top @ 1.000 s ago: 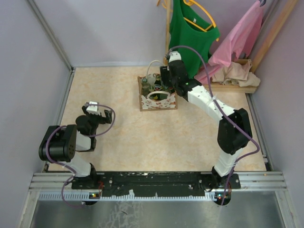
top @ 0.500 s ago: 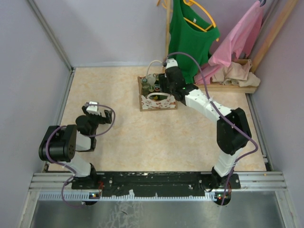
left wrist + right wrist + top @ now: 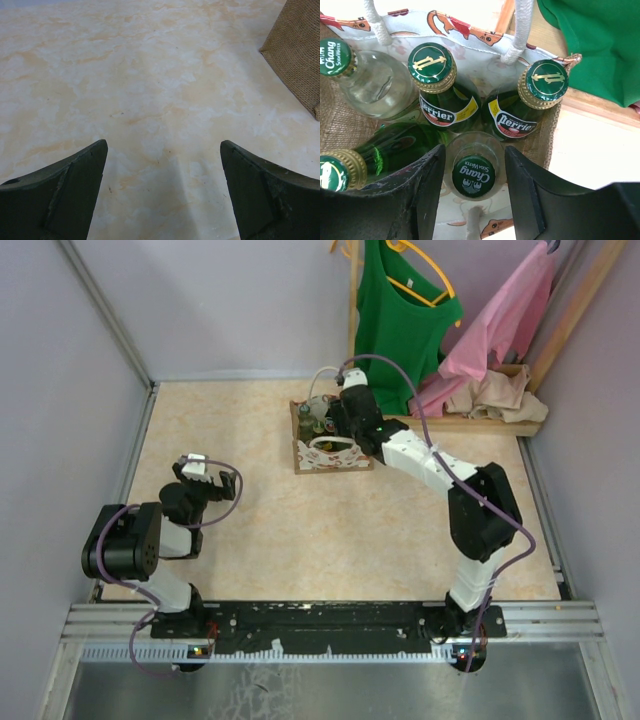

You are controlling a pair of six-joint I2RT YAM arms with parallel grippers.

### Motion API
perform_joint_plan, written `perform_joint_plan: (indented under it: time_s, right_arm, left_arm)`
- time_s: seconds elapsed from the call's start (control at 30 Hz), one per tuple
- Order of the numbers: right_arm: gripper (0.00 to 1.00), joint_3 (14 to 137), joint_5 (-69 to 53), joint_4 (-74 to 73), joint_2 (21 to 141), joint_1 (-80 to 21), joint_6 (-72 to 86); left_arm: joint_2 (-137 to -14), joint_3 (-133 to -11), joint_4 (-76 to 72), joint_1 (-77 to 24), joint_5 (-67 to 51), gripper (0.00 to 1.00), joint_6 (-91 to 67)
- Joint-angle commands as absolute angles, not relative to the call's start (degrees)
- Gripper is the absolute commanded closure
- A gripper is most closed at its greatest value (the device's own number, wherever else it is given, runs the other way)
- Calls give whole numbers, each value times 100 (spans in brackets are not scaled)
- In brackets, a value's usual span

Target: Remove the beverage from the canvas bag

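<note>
The canvas bag [image 3: 331,452] stands upright on the beige marbled worktop [image 3: 300,530], in the upper middle of the overhead view, just left of a hanging green garment [image 3: 402,310]. The right hand [image 3: 338,420] reaches down into its open top.

In the right wrist view, five capped bottles stand inside the bag [image 3: 470,41]. At the lower centre of the frame a clear Chang soda-water bottle [image 3: 473,175] sits between the two dark fingers [image 3: 427,200] of the right hand [image 3: 476,150]. The fingers flank its neck closely on both sides. I cannot tell whether they are pressing the glass or are only just beside it. Behind it stand two green Perrier bottles [image 3: 432,65], side by side. A second clear Chang bottle [image 3: 335,57] is at the upper left and another green bottle [image 3: 335,172] at the lower left. The two ends of one white rope handle [image 3: 522,30] rise from the far rim.

The left hand [image 3: 195,468] hovers over bare worktop at the left, well apart from the bag. Its fingers are spread wide with nothing between them [image 3: 163,145], and a burlap corner of the bag [image 3: 300,50] shows at the upper right of its view.
</note>
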State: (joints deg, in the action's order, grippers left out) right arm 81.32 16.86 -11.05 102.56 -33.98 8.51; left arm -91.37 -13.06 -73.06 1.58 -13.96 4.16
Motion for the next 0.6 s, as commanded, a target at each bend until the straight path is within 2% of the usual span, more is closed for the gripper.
perform_joint_plan:
  time_s: [0.0, 0.1, 0.27, 0.43, 0.53, 0.57]
  right_arm:
    - [49, 8055, 1954, -794, 10366, -3486, 699]
    - [51, 8023, 2052, -716, 10436, -3512, 645]
    - [60, 8041, 2234, -657, 10569, -3534, 583]
    - [79, 8010, 2313, -559, 10610, -3533, 558]
    - [100, 7998, 2327, -513, 10613, -3541, 549]
    - [100, 7998, 2351, -505, 10610, -3542, 551]
  left_arm:
    - [-9141, -1393, -7345, 129, -1379, 0, 464]
    - [-9141, -1389, -7348, 130, -1376, 0, 460]
    - [-9141, -1390, -7348, 125, -1372, 0, 465]
    - [-9141, -1389, -7348, 128, -1376, 0, 464]
    - [-9141, -1389, -7348, 129, -1373, 0, 463]
    - [-9141, -1389, -7348, 131, -1379, 0, 466]
